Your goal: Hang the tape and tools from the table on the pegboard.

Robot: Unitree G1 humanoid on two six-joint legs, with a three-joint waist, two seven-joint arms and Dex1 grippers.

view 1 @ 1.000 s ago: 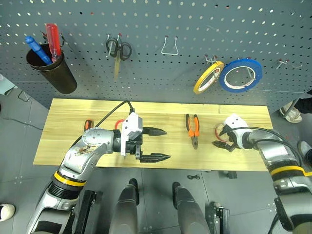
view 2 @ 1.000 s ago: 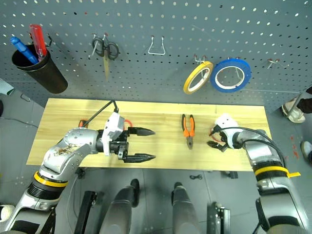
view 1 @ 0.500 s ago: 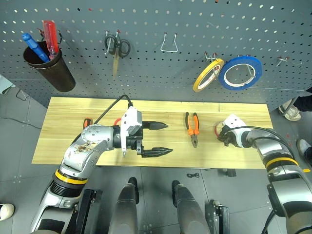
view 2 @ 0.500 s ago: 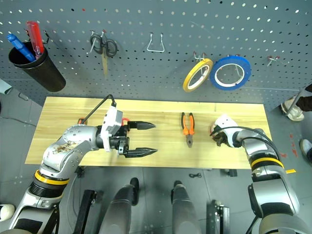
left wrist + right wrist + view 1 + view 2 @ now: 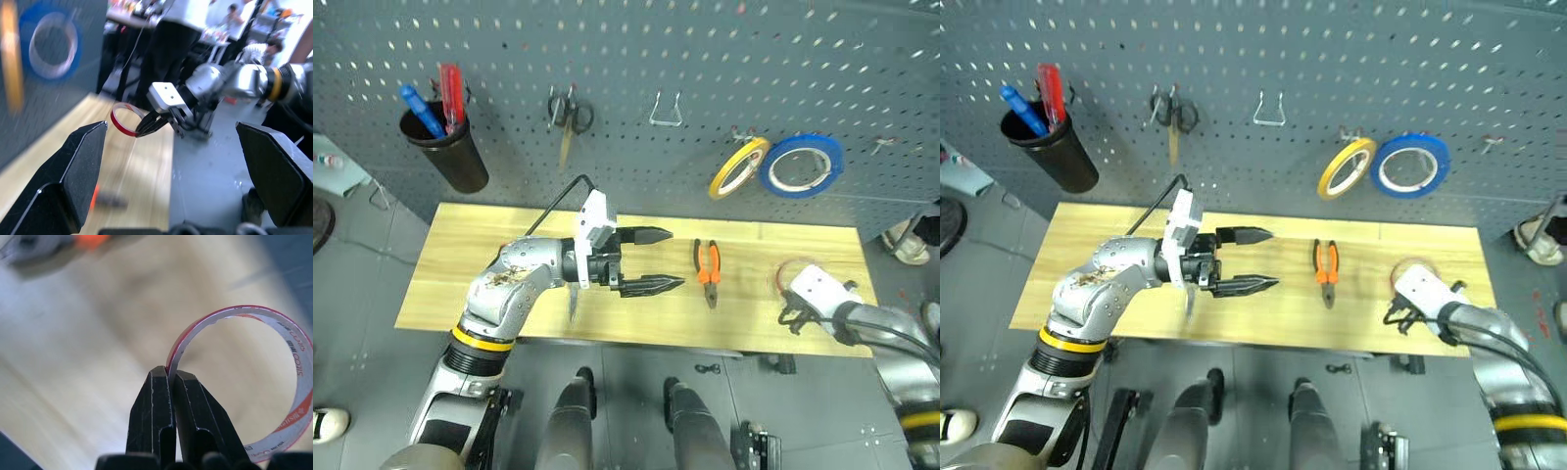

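While the right gripper (image 5: 168, 377) has its two black fingers pressed together on the rim of the tape (image 5: 293, 382), the thin red-rimmed ring stands clear of the table (image 5: 460, 264), just above its right end. The left gripper (image 5: 661, 259) hovers over the table's middle with its fingers spread wide and nothing between them. The pliers (image 5: 708, 270) lie flat on the planks between the two grippers, just beyond the left fingertips. On the pegboard (image 5: 636, 49) above the right gripper hang a yellow roll (image 5: 737, 166) and a blue roll (image 5: 801, 164).

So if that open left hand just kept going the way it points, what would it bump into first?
Probably the right hand, which pinches the red tape ring. The pliers lie lower on the table, so likely passed over; depth is unclear.
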